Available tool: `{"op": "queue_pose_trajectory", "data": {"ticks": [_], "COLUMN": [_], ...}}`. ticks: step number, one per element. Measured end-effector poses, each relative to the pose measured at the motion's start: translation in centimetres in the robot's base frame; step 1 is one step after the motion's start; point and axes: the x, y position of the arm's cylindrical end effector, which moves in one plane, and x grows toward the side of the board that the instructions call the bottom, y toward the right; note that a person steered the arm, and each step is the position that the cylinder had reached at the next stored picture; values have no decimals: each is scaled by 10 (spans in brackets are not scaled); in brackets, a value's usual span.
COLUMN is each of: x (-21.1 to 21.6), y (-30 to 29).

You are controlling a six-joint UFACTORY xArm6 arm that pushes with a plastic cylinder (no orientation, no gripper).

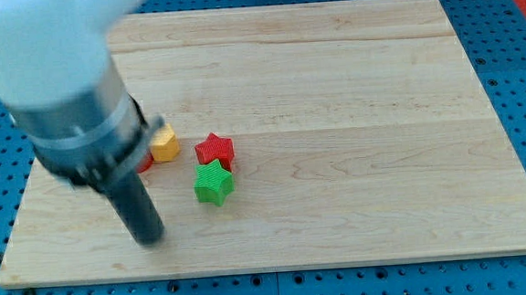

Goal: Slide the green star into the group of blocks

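The green star [214, 183] lies on the wooden board [352, 115], left of its middle and toward the view's bottom. A red star [215, 149] touches it just above. A yellow block [163, 143] lies to the left of the red star, and a red block [145, 162] peeks out beside it, mostly hidden by the arm. My tip [147, 235] rests on the board to the lower left of the green star, apart from it. The large blurred arm covers the view's upper left.
The board's bottom edge [280, 269] runs close below my tip. A blue pegboard surface [524, 77] surrounds the board.
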Motion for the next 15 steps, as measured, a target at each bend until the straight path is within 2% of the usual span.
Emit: {"op": "queue_pose_trajectory", "data": {"ticks": [1, 2, 3, 5, 8, 9, 11, 12, 13, 14, 15], "x": [-10, -110, -151, -95, -43, -54, -52, -66, -45, -52, -65], "y": [111, 148, 128, 60, 35, -34, -129, -138, -157, -198, -169]}}
